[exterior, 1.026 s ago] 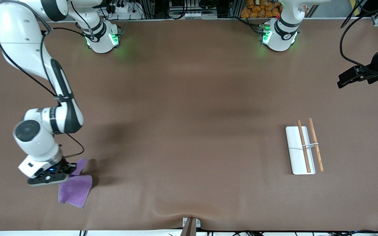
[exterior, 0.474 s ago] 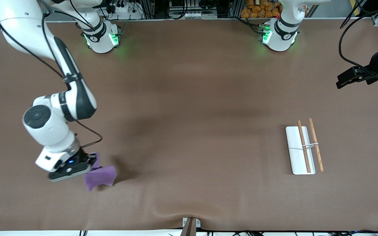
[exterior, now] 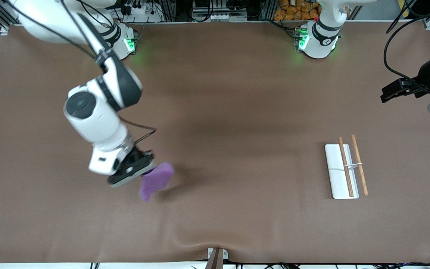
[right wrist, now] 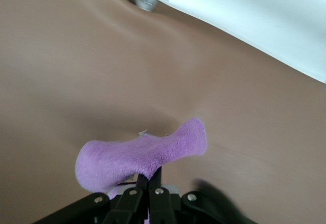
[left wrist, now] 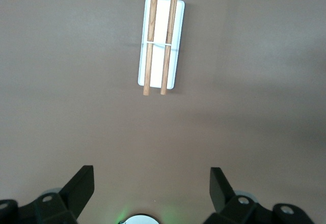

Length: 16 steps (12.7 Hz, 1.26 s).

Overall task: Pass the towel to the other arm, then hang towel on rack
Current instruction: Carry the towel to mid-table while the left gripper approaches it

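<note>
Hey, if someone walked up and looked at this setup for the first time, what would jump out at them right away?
The purple towel, pinched in the right gripper and dangling in the air above the brown table, toward the right arm's end. Next, the white rack with two wooden rods lying toward the left arm's end. The left gripper waits open, high above the table at that end.

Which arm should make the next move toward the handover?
Right. The right gripper is shut on the towel, which hangs clear of the table. The left gripper waits open, high over its end of the table near the rack, holding nothing.
</note>
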### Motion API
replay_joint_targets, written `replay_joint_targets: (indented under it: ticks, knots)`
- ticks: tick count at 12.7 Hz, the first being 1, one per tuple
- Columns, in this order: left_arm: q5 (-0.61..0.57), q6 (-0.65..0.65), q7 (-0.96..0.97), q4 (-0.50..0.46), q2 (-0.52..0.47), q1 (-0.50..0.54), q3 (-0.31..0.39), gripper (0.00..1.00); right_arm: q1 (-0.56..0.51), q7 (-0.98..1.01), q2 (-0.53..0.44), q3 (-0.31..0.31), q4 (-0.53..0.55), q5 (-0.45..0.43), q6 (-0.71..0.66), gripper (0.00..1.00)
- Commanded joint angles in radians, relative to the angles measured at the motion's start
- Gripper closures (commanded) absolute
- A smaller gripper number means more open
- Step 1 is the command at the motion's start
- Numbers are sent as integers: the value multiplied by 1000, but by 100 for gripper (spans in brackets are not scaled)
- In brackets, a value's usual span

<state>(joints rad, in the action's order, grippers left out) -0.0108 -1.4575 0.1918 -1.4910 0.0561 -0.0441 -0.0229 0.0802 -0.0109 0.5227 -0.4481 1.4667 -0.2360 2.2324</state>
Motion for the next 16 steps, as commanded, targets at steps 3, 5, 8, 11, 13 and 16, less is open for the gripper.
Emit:
replay_joint_targets:
  ticks: [3,5,8,11,13,16]
  knots:
    - [28,2,9,9,60,-25,-5,0,185,-208,5,-40,-46,6,-11,100]
    - [32,-12,11,9,79,-31,-14,0,294,-327,37,-37,-98,6,-4,100]
    - [78,-26,15,9,96,-33,-14,0,429,-502,95,-34,-170,3,38,100]
    - [182,-61,115,6,149,-39,-15,0,510,-558,117,-26,-180,-5,98,100]
    - [257,-95,200,5,197,-63,-14,0,490,-558,115,-1,-192,1,92,100]
    - [371,-151,256,-63,244,-69,-14,0,492,-569,114,2,-195,4,84,100]
